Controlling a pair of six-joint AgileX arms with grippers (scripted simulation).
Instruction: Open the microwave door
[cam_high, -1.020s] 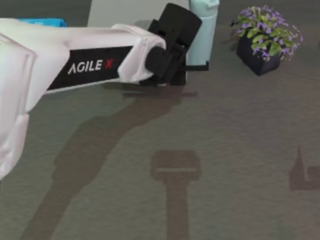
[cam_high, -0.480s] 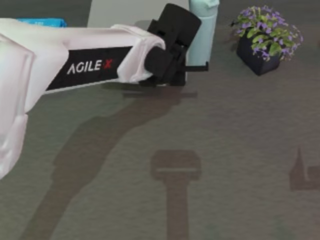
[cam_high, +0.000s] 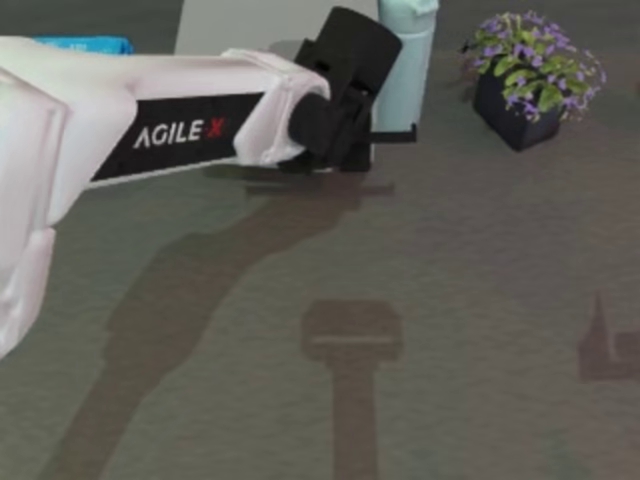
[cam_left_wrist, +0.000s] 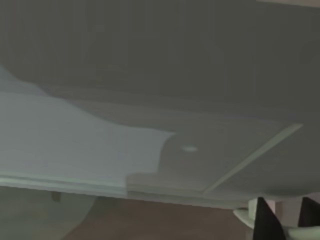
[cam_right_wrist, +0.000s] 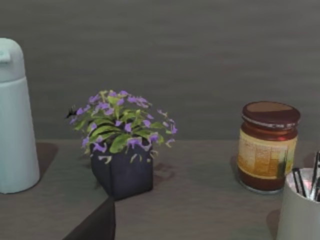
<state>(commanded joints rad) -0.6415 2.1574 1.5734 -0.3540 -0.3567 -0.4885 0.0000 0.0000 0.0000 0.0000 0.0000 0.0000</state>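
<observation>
Dark grey tabletop, seen from above, plain wall behind.

Item: the microwave, light grey, sitting at the far edge, mostly hidden under my left arm.

Item: left gripper, reaching across to the microwave's front, right beside the pale blue bottle. Thin black fingers are showing; whether they are clamping the door handle I cannot tell. The wrist view is filling with a grey panel, likely the microwave door, lying just ahead of the fingers.

Item: right arm, out of view overhead; its camera is facing a flower pot, a jar with an unreadable label, and a pen cup.

Lettering: "AGILE X" on my left arm.
</observation>
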